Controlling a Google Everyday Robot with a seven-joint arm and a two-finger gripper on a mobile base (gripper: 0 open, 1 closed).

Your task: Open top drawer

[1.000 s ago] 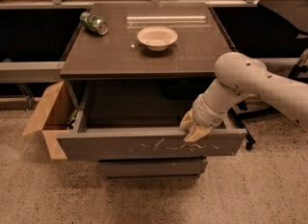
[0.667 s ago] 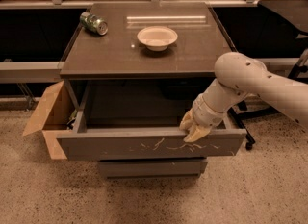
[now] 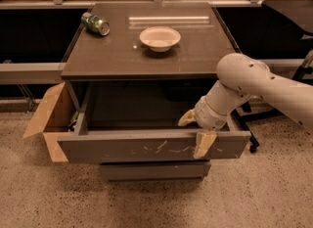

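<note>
gripper: gripper (image 3: 196,132) sits at the top edge of the top drawer (image 3: 146,146) front, right of middle
grip state: jaws straddle the front panel wide open, one finger (image 3: 204,144) down the outer face, the other (image 3: 187,119) inside the drawer
arm: white arm (image 3: 254,82) comes in from the right and bends down to the drawer edge
top drawer: open, standing well out from the cabinet, front panel facing the camera, pale scratch marks across its middle and right; inside is dark, contents cannot be told
lower drawer: lower drawer (image 3: 151,171) just under the top one, narrower, flush and closed
cabinet top: cabinet top (image 3: 122,58) is a dark flat surface above the open drawer
bowl: pale bowl (image 3: 160,38) upright on the cabinet top, near the middle toward the back
can: green can (image 3: 95,23) lying on its side at the back left corner of the top
box: cardboard box (image 3: 49,117) on the floor against the cabinet's left side, flaps open
floor: speckled floor (image 3: 58,197)
right side: dark caster leg (image 3: 252,146) just beside the drawer's right end
</note>
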